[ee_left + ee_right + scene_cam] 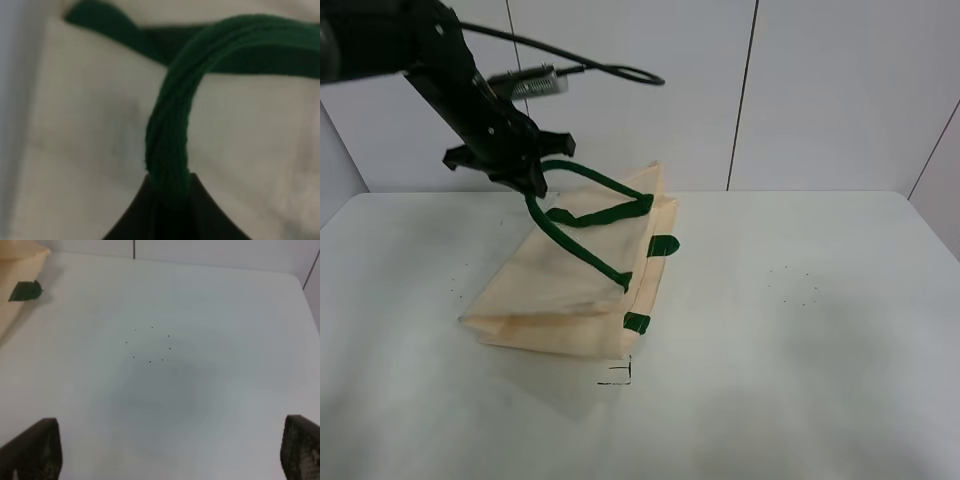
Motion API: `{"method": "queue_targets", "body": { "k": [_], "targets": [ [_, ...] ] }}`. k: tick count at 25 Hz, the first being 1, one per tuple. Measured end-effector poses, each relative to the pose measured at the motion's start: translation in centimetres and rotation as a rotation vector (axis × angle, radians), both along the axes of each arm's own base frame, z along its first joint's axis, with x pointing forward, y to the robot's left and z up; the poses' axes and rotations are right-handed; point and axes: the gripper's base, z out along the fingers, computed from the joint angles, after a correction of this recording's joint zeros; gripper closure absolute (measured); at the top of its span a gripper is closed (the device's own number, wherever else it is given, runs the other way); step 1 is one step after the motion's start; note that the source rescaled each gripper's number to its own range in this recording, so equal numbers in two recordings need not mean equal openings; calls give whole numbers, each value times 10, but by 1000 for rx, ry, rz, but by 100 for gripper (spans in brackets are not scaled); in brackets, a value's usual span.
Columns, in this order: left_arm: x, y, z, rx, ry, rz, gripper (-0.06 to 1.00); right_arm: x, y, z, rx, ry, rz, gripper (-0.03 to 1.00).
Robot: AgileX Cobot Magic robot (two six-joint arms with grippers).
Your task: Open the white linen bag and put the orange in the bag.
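**Firmly in hand: a green handle, held above the table**

Here my left claw (527, 172) is clamped tight on one dark green strap handle (610, 184) of the white linen bag (570, 295) and holds it up off the cloth. The left wrist view shows the strap pinched between the closed jaws. The bag lies on the white table (800, 330), left of centre in the high view. Its top layer is drawn up toward my claw, and two green tabs (663, 244) show along its right edge. A small black corner mark (618, 375) sits just in front of the bag. My right claw (166, 450) hangs wide apart and empty over bare tabletop, well clear of the bag.
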Motion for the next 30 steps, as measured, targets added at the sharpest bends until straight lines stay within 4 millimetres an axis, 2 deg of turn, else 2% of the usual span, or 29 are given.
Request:
{"method": "queue_targets", "body": {
  "k": [1,2,4,6,7,9,13,17,20,27,30],
  "targets": [
    [3,-2,-14,-2,34,1,87,0,0,0,0,0,0,-3],
    [5,-4,-27,-2,60,2,78,0,0,0,0,0,0,-3],
    [9,-6,-44,-3,95,-3,53,0,0,0,0,0,0,-3],
    [10,-7,-53,6,111,-18,30,0,0,0,1,0,0,-3],
    [11,-7,-54,8,108,-23,21,0,0,0,1,0,0,-3],
    [12,-6,-54,24,87,-35,13,0,0,0,1,0,0,-3],
    [16,6,-54,166,43,-69,8,0,0,0,1,0,0,-3],
    [20,24,-54,237,43,-4,8,0,0,0,2,0,0,-3],
    [25,45,-54,241,49,48,8,0,0,0,2,0,0,-3],
    [32,114,-55,236,99,178,8,0,0,0,2,0,0,-3],
    [30,130,-56,242,141,210,8,0,0,0,2,0,0,-3]
  ]
}}
